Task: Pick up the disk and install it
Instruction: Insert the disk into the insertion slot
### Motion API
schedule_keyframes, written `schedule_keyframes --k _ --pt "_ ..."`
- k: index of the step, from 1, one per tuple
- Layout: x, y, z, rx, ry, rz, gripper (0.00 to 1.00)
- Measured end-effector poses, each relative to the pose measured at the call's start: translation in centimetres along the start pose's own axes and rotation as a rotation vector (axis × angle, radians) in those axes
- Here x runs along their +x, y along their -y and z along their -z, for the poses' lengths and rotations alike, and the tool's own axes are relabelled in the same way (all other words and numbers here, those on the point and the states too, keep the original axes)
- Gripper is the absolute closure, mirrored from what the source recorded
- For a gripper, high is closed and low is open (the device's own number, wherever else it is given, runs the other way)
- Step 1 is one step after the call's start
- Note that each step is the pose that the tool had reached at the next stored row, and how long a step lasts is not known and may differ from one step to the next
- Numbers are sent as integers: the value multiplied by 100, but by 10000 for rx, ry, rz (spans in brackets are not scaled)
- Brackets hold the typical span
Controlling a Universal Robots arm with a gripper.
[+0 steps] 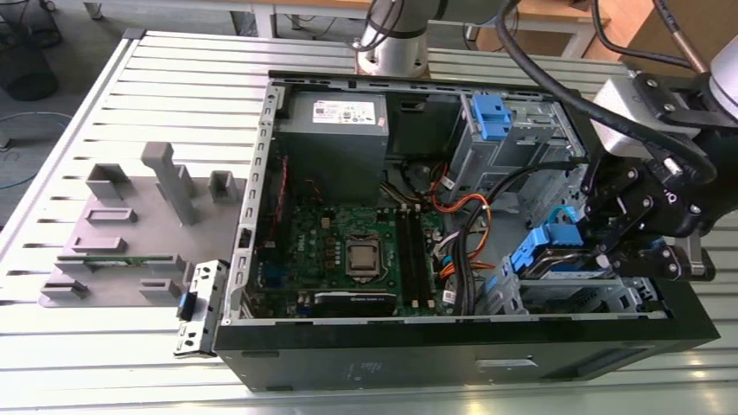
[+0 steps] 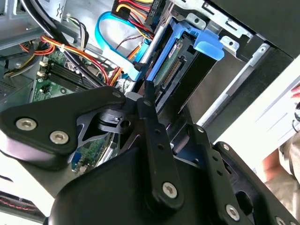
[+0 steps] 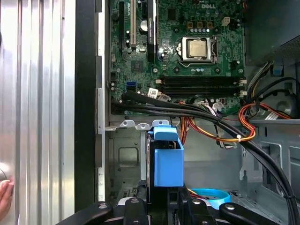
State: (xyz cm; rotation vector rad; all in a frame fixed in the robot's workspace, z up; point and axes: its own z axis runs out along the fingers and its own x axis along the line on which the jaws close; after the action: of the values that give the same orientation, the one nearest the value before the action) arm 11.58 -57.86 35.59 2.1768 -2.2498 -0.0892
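Observation:
The disk [image 1: 551, 257], framed by blue plastic rails, stands on edge in the open computer case at the exterior view's right, just above the metal drive bay [image 1: 582, 298]. My gripper [image 1: 593, 251] reaches in from the right and is shut on the disk. In the first wrist view the disk's blue rail [image 3: 168, 161] rises between the two black fingers [image 3: 136, 210], over the bay floor. In the second wrist view the disk [image 2: 174, 70] shows its connector edge and a blue tab just beyond one finger [image 2: 149, 105].
Orange, black and blue cables [image 1: 461, 220] run close beside the bay. The motherboard [image 1: 358, 251] fills the case floor and a grey power-supply box [image 1: 334, 130] sits at the back. A grey fixture [image 1: 127, 225] stands on the slatted table. A person's hand [image 3: 3, 194] is near the case.

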Motion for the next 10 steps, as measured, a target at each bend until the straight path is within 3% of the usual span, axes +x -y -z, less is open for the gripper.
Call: schedule_keyframes --k 5,10 --pt "3 4 -85 1 -12 0 65" --pt "3 4 -89 0 -14 -1 65"
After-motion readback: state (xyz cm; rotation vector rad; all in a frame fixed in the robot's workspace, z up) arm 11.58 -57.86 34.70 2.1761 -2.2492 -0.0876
